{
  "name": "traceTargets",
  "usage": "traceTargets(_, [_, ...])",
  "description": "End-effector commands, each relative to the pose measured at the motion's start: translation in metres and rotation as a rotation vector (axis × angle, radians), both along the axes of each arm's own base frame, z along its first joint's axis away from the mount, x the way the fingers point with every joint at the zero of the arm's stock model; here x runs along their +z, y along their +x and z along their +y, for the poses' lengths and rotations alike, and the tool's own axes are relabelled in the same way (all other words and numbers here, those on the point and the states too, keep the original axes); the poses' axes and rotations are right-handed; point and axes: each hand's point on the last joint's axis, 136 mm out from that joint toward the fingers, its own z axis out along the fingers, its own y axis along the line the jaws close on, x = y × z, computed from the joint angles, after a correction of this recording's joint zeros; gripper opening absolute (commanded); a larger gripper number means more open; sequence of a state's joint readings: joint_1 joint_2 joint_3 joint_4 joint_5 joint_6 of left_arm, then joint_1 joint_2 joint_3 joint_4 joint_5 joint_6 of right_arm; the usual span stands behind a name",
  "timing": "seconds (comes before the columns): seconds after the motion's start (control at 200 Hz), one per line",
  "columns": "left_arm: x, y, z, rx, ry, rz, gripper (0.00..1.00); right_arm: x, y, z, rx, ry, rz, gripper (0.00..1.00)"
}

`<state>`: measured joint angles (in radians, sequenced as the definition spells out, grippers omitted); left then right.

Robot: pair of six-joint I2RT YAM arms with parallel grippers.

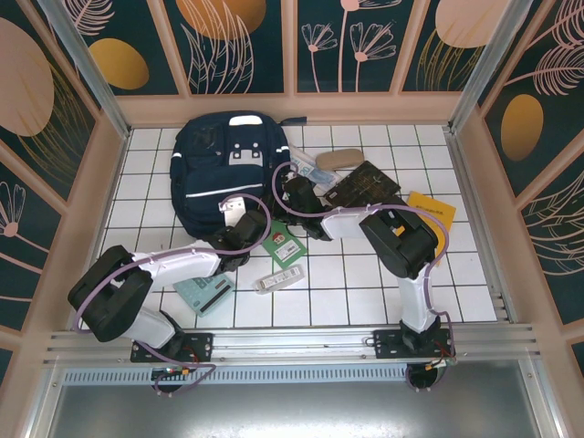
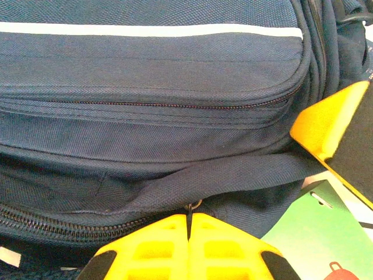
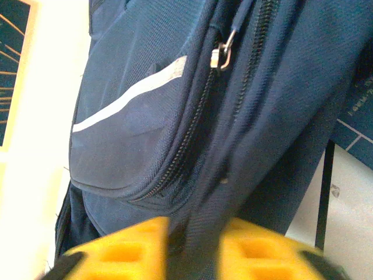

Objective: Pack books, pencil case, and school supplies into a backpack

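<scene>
The navy backpack [image 1: 219,160] lies flat at the back left of the tiled table. At its near edge, my left gripper [image 1: 245,230] [image 2: 189,224] is shut on the thin dark zipper pull of the lower zipper. My right gripper [image 1: 292,193] [image 3: 195,245] is at the bag's right side, with a navy strap filling the gap between its yellow fingers [image 2: 326,125]. To the right lie the tan pencil case [image 1: 336,160], a clear packet [image 1: 310,170], a dark brown book [image 1: 365,182] and a yellow-orange book [image 1: 431,210]. A small green book [image 1: 285,245] [image 2: 309,233] lies beside both grippers.
A mint-green calculator [image 1: 203,294] and a slim white-grey bar [image 1: 278,278] lie on the tiles in front of the backpack, by the left forearm. Patterned walls close in the table on three sides. A dark blue patterned surface [image 3: 356,119] shows beyond the strap.
</scene>
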<state>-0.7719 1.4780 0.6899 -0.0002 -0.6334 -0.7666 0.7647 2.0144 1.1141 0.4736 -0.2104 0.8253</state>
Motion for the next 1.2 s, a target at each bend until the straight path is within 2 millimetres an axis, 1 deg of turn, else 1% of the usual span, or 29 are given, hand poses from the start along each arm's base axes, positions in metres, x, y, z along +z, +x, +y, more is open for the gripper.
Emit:
traceTargets(0.0, [0.014, 0.006, 0.001, 0.017, -0.006, -0.034, 0.00, 0.016, 0.009, 0.009, 0.003, 0.052, -0.039, 0.08])
traceTargets(0.04, [0.016, 0.005, 0.002, 0.018, -0.009, -0.038, 0.00, 0.016, 0.011, 0.008, -0.002, 0.052, -0.037, 0.00])
traceTargets(0.175, [0.026, 0.002, 0.010, 0.037, -0.001, -0.054, 0.00, 0.023, 0.021, -0.004, -0.037, 0.055, -0.050, 0.00])
traceTargets(0.32, [0.034, -0.002, 0.022, 0.066, 0.035, -0.066, 0.00, 0.032, 0.036, -0.027, -0.100, 0.041, -0.075, 0.00])
traceTargets(0.445, [0.041, -0.005, 0.038, 0.107, 0.081, -0.071, 0.00, 0.042, 0.051, -0.050, -0.147, 0.038, -0.089, 0.00])
traceTargets(0.681, [0.056, -0.006, 0.070, 0.170, 0.100, -0.087, 0.00, 0.066, 0.078, -0.081, -0.199, 0.001, -0.154, 0.00])
traceTargets(0.726, [0.058, -0.006, 0.076, 0.182, 0.105, -0.090, 0.00, 0.067, 0.082, -0.087, -0.207, -0.007, -0.156, 0.00])
traceTargets(0.786, [0.058, -0.006, 0.085, 0.201, 0.114, -0.085, 0.00, 0.071, 0.086, -0.089, -0.207, -0.013, -0.164, 0.00])
traceTargets(0.866, [0.054, -0.008, 0.099, 0.233, 0.128, -0.076, 0.00, 0.069, 0.087, -0.088, -0.198, -0.028, -0.162, 0.00])
traceTargets(0.876, [0.053, -0.008, 0.101, 0.237, 0.131, -0.074, 0.00, 0.069, 0.093, -0.099, -0.219, -0.031, -0.160, 0.00])
traceTargets(0.901, [0.051, -0.009, 0.106, 0.249, 0.140, -0.070, 0.00, 0.067, 0.096, -0.103, -0.225, -0.034, -0.158, 0.00])
traceTargets(0.951, [0.047, -0.011, 0.119, 0.283, 0.156, -0.059, 0.00, 0.067, 0.096, -0.103, -0.211, -0.032, -0.156, 0.00])
traceTargets(1.016, [0.044, -0.011, 0.120, 0.276, 0.151, -0.048, 0.00, 0.067, 0.093, -0.100, -0.193, -0.037, -0.155, 0.00])
traceTargets(1.031, [0.045, -0.010, 0.118, 0.266, 0.140, -0.051, 0.00, 0.067, 0.092, -0.099, -0.187, -0.038, -0.155, 0.03])
traceTargets(1.091, [0.049, -0.006, 0.102, 0.185, 0.076, -0.070, 0.00, 0.070, 0.086, -0.092, -0.161, -0.039, -0.166, 0.24])
traceTargets(1.111, [0.050, -0.005, 0.096, 0.156, 0.047, -0.079, 0.00, 0.071, 0.084, -0.090, -0.153, -0.042, -0.173, 0.30])
traceTargets(1.141, [0.056, -0.003, 0.087, 0.112, 0.001, -0.101, 0.00, 0.073, 0.084, -0.090, -0.152, -0.050, -0.184, 0.34])
traceTargets(1.156, [0.058, -0.003, 0.083, 0.092, -0.018, -0.113, 0.00, 0.075, 0.078, -0.082, -0.132, -0.051, -0.192, 0.36])
traceTargets(1.196, [0.065, -0.002, 0.075, 0.049, -0.060, -0.136, 0.00, 0.078, 0.071, -0.075, -0.115, -0.064, -0.202, 0.37])
